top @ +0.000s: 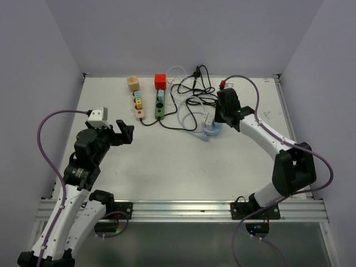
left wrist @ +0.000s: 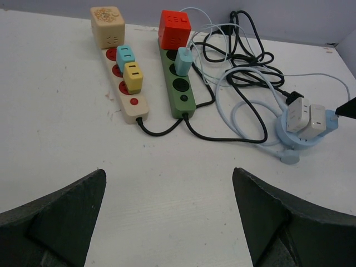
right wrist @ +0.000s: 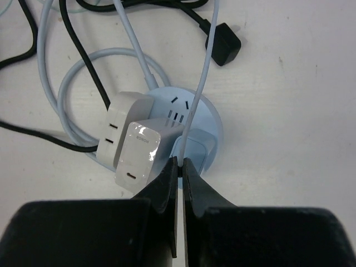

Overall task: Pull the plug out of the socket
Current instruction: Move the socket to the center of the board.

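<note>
A round light-blue socket (right wrist: 214, 119) lies on the table with two white plugs (right wrist: 139, 153) (right wrist: 119, 125) in its left side. A pale blue plug (right wrist: 194, 147) sits at its near edge. My right gripper (right wrist: 179, 162) is shut just above that pale plug, pinching a thin white cable (right wrist: 197, 89) that runs up across the socket. In the top view the right gripper (top: 218, 118) hangs over the socket (top: 210, 133). My left gripper (left wrist: 168, 173) stands open over bare table, well left of the socket (left wrist: 289, 136), holding nothing.
A beige power strip (left wrist: 133, 105) and a green power strip (left wrist: 181, 92) lie side by side at the back with small coloured plugs in them. A beige cube (left wrist: 107, 25) and a red cube (left wrist: 174, 28) cap their far ends. Tangled black and white cables (left wrist: 245, 61) lie behind the socket.
</note>
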Action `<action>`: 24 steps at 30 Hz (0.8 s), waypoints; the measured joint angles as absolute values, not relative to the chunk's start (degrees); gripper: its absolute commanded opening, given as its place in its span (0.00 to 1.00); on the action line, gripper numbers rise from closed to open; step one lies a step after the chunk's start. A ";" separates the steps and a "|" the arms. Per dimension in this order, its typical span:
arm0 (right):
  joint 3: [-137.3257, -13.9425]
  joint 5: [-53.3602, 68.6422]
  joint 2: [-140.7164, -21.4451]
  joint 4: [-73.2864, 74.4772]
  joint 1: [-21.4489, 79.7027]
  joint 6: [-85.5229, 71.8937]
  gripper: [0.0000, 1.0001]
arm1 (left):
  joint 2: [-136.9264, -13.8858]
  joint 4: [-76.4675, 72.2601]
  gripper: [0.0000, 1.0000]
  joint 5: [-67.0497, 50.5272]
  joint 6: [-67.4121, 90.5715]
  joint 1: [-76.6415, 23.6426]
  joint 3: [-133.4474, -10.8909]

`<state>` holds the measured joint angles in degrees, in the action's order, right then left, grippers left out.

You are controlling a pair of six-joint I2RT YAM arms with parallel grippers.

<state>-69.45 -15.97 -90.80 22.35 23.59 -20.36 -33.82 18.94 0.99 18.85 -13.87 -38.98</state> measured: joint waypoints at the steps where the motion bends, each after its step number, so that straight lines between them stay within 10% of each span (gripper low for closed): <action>1: -67.94 -15.46 -89.12 22.72 23.59 -20.45 0.00 | -33.85 18.94 0.99 0.99 18.85 -13.85 -38.98; 24: -43.68 -2.90 -60.66 30.28 23.79 -21.82 0.00 | -34.24 18.94 1.00 0.82 18.85 -13.52 -38.98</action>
